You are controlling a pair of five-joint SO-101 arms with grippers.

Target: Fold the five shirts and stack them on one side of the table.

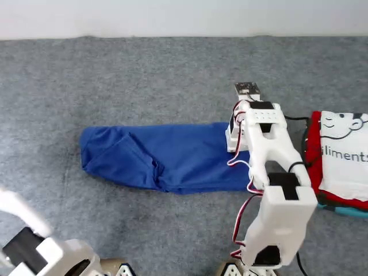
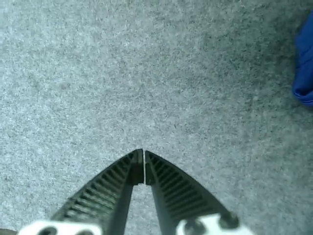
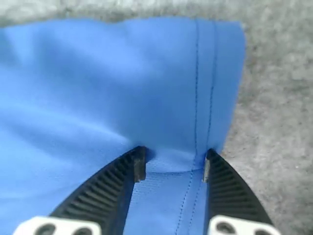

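- Blue shirt (image 1: 161, 158): lies mid-table, long axis running 9 to 3 o'clock.
- Right gripper (image 3: 171, 164): at the shirt's 3 o'clock end, jaws spread astride the hem, nothing clamped; this is the nearer arm.
- Left gripper (image 2: 145, 164): clenched and empty, over bare table (image 2: 98, 73), at 7 o'clock of the shirt.

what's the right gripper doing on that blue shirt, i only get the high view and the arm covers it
Observer: The right gripper is open, pressed down on the blue shirt by its stitched hem, with cloth bunched between the tips.
Operator: is the left gripper holding anything
Observer: No. The left gripper is shut on nothing, above the grey table.
Operator: is it touching the shirt
Observer: No, it is apart from it; a bit of the blue cloth lies off to one side.
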